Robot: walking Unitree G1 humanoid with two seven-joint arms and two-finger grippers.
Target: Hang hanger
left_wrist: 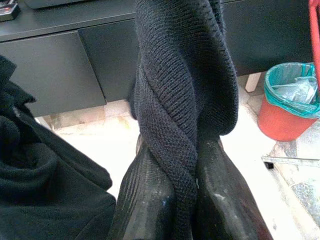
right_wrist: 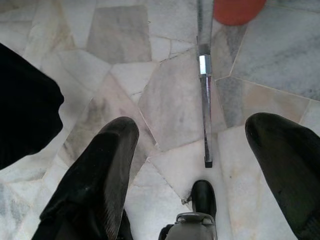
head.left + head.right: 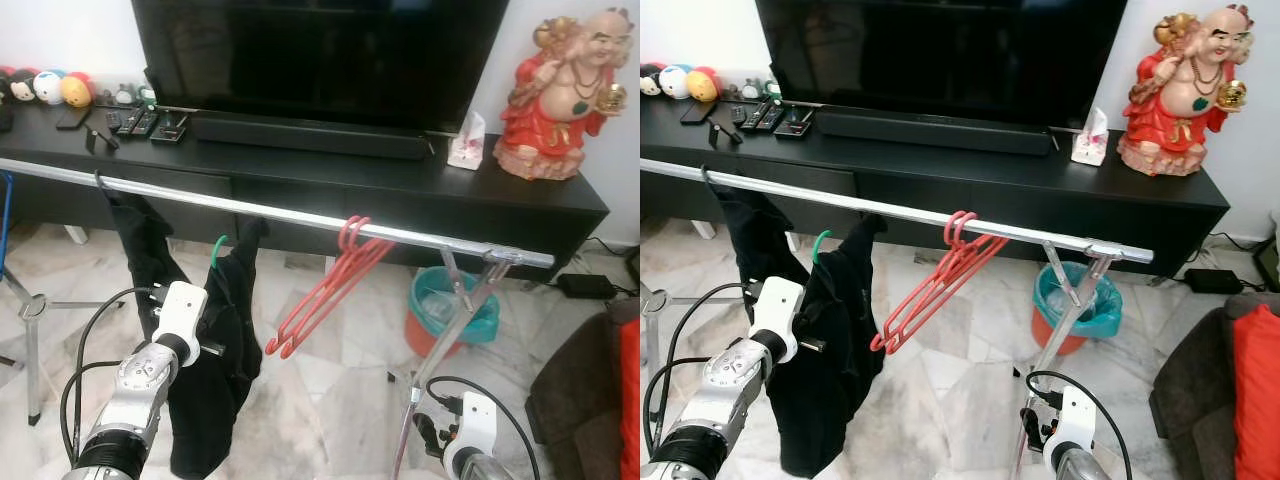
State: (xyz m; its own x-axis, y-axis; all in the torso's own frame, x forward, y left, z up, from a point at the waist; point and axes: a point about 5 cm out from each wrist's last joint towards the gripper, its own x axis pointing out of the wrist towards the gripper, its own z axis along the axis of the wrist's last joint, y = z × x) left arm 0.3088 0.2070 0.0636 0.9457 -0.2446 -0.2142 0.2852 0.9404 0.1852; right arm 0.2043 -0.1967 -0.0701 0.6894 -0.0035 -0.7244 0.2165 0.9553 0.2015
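A silver clothes rail (image 3: 300,217) runs across in front of me. Two red hangers (image 3: 330,290) hang from it right of centre, tilted down to the left. A green hanger hook (image 3: 218,248) carries a black knit garment (image 3: 225,340). My left gripper (image 1: 175,165) is shut on a twisted fold of that garment (image 1: 180,90), below the rail. A second black garment (image 3: 140,240) hangs further left. My right gripper (image 2: 192,130) stands open and low, pointing at the marble floor with nothing between its fingers (image 2: 100,170).
Behind the rail stands a black TV console (image 3: 400,180) with remotes (image 3: 130,122), a tissue box (image 3: 467,142) and a red statue (image 3: 560,95). A red bin with a teal liner (image 3: 450,310) sits by the rack's slanted leg (image 3: 440,350). Dark and red fabric (image 3: 590,380) lies at the right.
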